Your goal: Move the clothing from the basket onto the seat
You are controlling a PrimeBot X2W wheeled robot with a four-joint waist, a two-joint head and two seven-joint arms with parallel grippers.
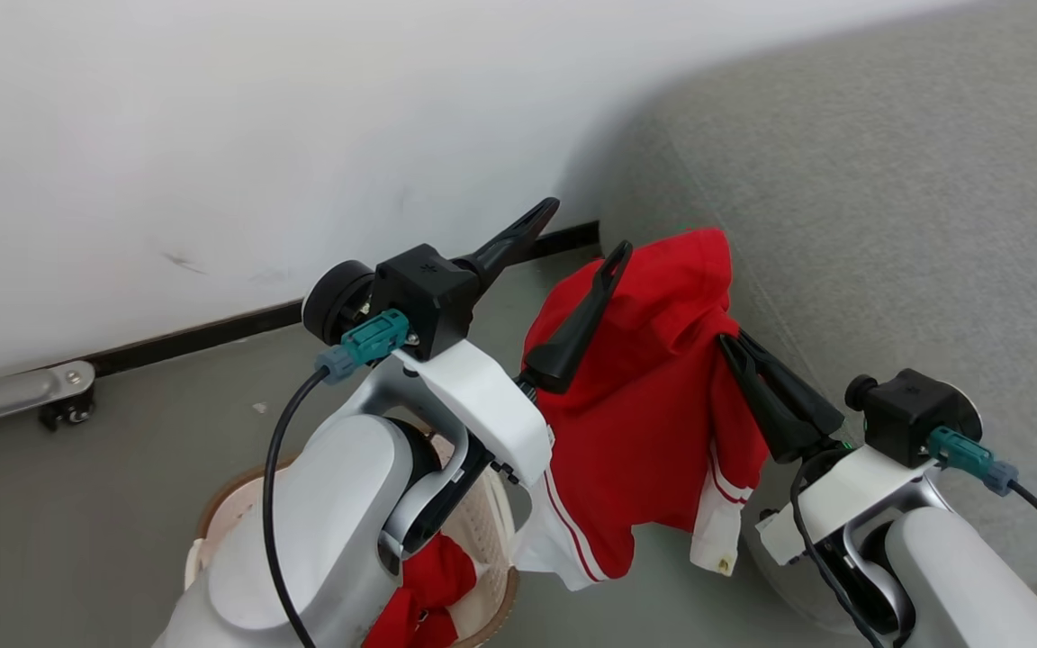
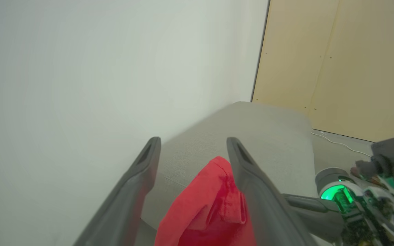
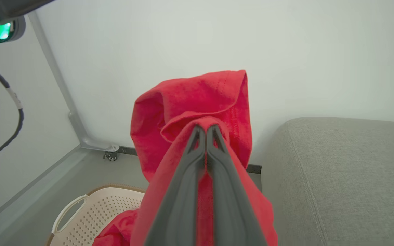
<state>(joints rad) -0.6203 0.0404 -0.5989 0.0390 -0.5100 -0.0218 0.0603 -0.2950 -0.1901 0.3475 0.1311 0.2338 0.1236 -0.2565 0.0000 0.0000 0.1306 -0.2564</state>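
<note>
A bright red garment (image 1: 653,405) with white stripes and cuffs hangs in the air between the basket and the grey sofa (image 1: 888,225). My right gripper (image 1: 727,340) is shut on its upper fold; in the right wrist view the shut fingertips (image 3: 204,128) pinch the red fabric (image 3: 190,102). My left gripper (image 1: 586,227) stands open beside the garment's top, one finger (image 1: 577,328) lying in front of the cloth. In the left wrist view its fingers (image 2: 193,141) are spread, with the red fabric (image 2: 210,212) low against the right finger. The cream basket (image 1: 221,513) sits below on the floor with more red clothing (image 1: 428,576) inside.
A white wall with a black baseboard (image 1: 212,328) runs behind. A metal frame leg on a caster (image 1: 64,396) stands at the left. The left wrist view shows a beige panel (image 2: 337,68) beyond the sofa (image 2: 251,136) and a thin cable (image 2: 333,140) on the floor.
</note>
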